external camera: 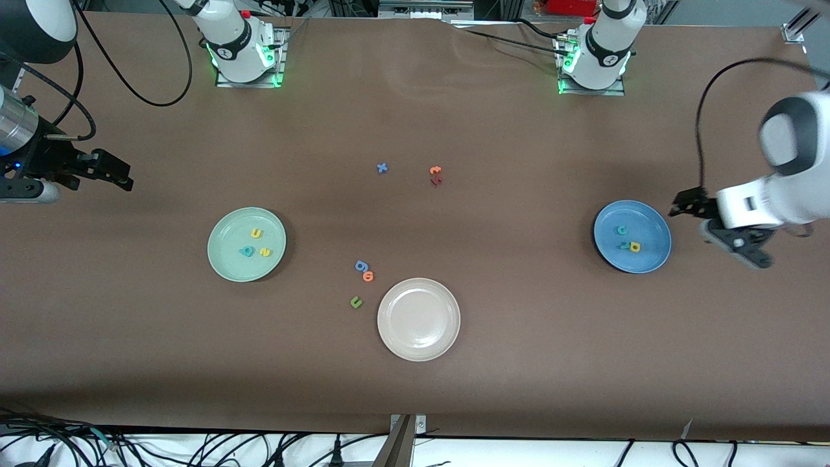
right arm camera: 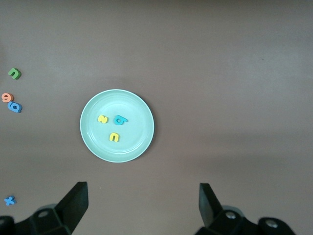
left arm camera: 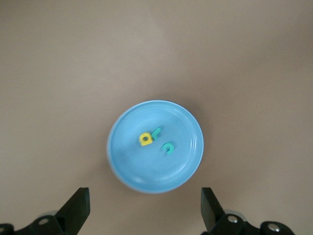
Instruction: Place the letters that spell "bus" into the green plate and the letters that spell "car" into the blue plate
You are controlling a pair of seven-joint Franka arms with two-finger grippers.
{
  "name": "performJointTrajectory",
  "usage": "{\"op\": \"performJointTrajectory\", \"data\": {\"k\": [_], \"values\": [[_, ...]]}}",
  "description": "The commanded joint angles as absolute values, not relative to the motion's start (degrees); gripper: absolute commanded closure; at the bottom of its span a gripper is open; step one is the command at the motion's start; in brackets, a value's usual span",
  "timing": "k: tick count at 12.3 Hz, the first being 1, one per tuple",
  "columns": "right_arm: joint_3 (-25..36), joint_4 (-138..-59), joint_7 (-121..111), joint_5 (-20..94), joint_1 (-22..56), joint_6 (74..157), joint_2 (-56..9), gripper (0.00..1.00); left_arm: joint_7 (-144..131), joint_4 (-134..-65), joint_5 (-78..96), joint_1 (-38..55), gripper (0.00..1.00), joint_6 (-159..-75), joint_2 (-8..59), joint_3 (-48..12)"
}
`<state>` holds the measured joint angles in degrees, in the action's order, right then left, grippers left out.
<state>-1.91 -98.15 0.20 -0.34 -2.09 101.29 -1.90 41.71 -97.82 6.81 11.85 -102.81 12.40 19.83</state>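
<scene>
My left gripper [left arm camera: 144,210] hangs with jaws spread wide and empty, up in the air past the blue plate [external camera: 652,256] at the left arm's end of the table. In that plate lie teal c [external camera: 621,229], teal r [external camera: 624,245] and yellow a [external camera: 635,247]. My right gripper [right arm camera: 142,208] waits, jaws wide apart and empty, at the right arm's end. The green plate [external camera: 224,263] holds yellow u [external camera: 256,233], teal b [external camera: 246,251] and yellow s [external camera: 264,252]. A beige plate [external camera: 402,340] sits nearer the front camera, mid-table.
</scene>
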Motion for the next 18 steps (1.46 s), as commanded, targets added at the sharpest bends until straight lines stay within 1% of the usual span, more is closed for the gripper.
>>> {"op": "performJointTrajectory", "data": {"k": [1, 3, 4, 6, 9, 10, 12, 13, 14, 15, 18], "values": [[-2.11, -98.44, -1.23, 0.7, -2.64, 100.82, -0.7, 0.0, 36.83, -89.84, 4.4, 11.78, 0.0, -96.95, 10.56, 19.25], [-2.28, -97.65, -1.41, 0.62, -2.38, 99.84, -0.79, 0.0, 36.74, -86.85, 4.31, 11.86, 0.0, -96.94, 8.79, 18.46], [-2.37, -97.47, -1.23, 0.62, -2.2, 99.84, -0.88, 0.0, 36.65, -84.83, 3.61, 11.87, 0.0, -96.94, 8.7, 18.2], [-2.46, -97.38, -1.41, 0.53, -2.11, 99.23, -0.79, 0.0, 35.26, -82.89, 2.11, 12.13, 0.0, -97.21, 8.7, 17.93], [-2.37, -97.21, -1.14, 0.53, -2.2, 98.7, -0.79, 0.0, 25.45, -79.91, 1.76, 11.78, 0.0, -97.56, 8.61, 15.91], [-2.29, -97.21, -1.06, 0.18, -2.2, 98.88, -0.88, 0.0, 20.7, -79.81, 1.15, 11.69, 0.0, -97.21, 8.53, 14.78], [-2.2, -97.21, -1.32, 0.09, -2.37, 99.32, -1.05, 0.0, 14.27, -79.8, -0.96, 7.94, 0.0, -95.9, 6.43, 8.65], [-2.11, -97.29, -1.41, 0.35, -2.55, 99.32, -1.14, 0.0, 12.32, -79.8, -0.97, 5.39, 0.0, -93.63, 5.81, 5.05], [-2.02, -97.21, -1.41, 0.35, -2.64, 99.32, -1.23, 0.0, 11.78, -80.24, -0.97, 4.49, 0.0, -92.82, 4.84, 3.18], [-2.02, -97.21, -1.41, 0.35, -2.64, 99.32, -1.23, 0.0, 11.6, -81.03, -0.97, 4.48, 0.0, -92.73, 4.14, 2.82], [-2.02, -97.21, -1.41, 0.26, -2.55, 99.32, -1.23, 0.0, 10.12, -87.61, -0.97, 5.01, 0.0, -92.64, -0.78, 1.24]]}}
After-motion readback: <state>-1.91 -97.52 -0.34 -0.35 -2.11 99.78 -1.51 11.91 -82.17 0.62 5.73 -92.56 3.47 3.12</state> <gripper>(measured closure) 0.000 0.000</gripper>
